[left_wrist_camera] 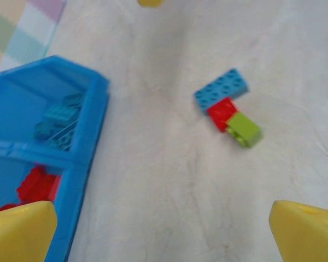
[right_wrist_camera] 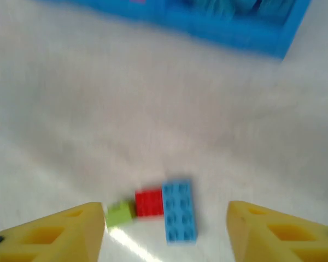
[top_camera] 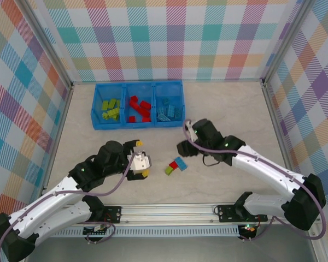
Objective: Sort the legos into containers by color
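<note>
Three legos lie touching in a short row on the table: a light blue brick [top_camera: 181,162] [left_wrist_camera: 221,90] [right_wrist_camera: 179,212], a red one [top_camera: 175,166] [left_wrist_camera: 222,112] [right_wrist_camera: 148,202] and a lime green one [top_camera: 169,170] [left_wrist_camera: 244,129] [right_wrist_camera: 119,213]. The blue tray [top_camera: 136,124] [left_wrist_camera: 82,164] [right_wrist_camera: 235,33] at the back holds green, red and light blue legos in its left, middle and right compartments. My left gripper [top_camera: 142,159] [left_wrist_camera: 164,234] stands open to the left of the row, holding nothing. My right gripper [top_camera: 183,148] [right_wrist_camera: 167,234] hangs open just behind the row, its fingers [right_wrist_camera: 54,234] well above the table.
Checked walls enclose the table on three sides, with a metal rail along the near edge [top_camera: 169,210]. Bare tabletop lies between the tray and the loose bricks and to the right of them. A yellow fingertip [left_wrist_camera: 150,2] peeks in at the top of the left wrist view.
</note>
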`<state>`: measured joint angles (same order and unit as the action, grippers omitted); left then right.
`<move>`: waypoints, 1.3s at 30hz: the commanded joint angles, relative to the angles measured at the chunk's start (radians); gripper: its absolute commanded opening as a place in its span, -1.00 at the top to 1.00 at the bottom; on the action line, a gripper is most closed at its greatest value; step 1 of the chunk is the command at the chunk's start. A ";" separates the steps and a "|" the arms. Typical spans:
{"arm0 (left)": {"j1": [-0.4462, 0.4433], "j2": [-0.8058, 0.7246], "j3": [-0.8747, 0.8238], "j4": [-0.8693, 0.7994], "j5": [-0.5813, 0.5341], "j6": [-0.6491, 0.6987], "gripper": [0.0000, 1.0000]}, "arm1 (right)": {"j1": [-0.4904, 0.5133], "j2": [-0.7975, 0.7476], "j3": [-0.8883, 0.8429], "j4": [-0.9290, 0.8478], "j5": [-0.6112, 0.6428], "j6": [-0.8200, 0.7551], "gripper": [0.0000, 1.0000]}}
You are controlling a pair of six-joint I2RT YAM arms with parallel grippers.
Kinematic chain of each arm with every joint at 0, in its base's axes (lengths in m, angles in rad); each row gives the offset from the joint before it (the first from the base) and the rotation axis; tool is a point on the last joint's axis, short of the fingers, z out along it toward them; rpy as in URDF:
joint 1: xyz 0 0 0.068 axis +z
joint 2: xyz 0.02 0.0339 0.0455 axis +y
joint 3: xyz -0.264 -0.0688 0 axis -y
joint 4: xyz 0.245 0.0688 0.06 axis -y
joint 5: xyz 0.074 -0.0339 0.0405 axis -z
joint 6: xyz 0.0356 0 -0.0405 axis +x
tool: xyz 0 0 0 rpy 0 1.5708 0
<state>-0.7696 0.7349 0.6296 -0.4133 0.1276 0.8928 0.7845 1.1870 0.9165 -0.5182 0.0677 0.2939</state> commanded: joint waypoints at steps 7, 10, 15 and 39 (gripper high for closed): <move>0.001 0.000 -0.024 -0.069 0.149 0.212 -1.00 | 0.038 0.205 -0.048 -0.027 -0.074 -0.012 -0.54; 0.002 -0.006 -0.030 -0.067 0.142 0.216 -1.00 | 0.057 0.294 -0.031 0.011 -0.073 -0.030 -0.53; 0.001 0.004 -0.028 -0.073 0.136 0.215 -1.00 | 0.065 0.390 -0.019 0.031 0.003 -0.022 -0.34; 0.004 0.033 0.007 0.154 -0.049 -0.194 -1.00 | 0.060 0.255 0.087 0.151 0.146 0.019 0.50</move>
<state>-0.7696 0.7597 0.6064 -0.3622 0.1562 0.8711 0.8455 1.4631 0.9379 -0.4492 0.1703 0.3206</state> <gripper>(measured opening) 0.998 0.311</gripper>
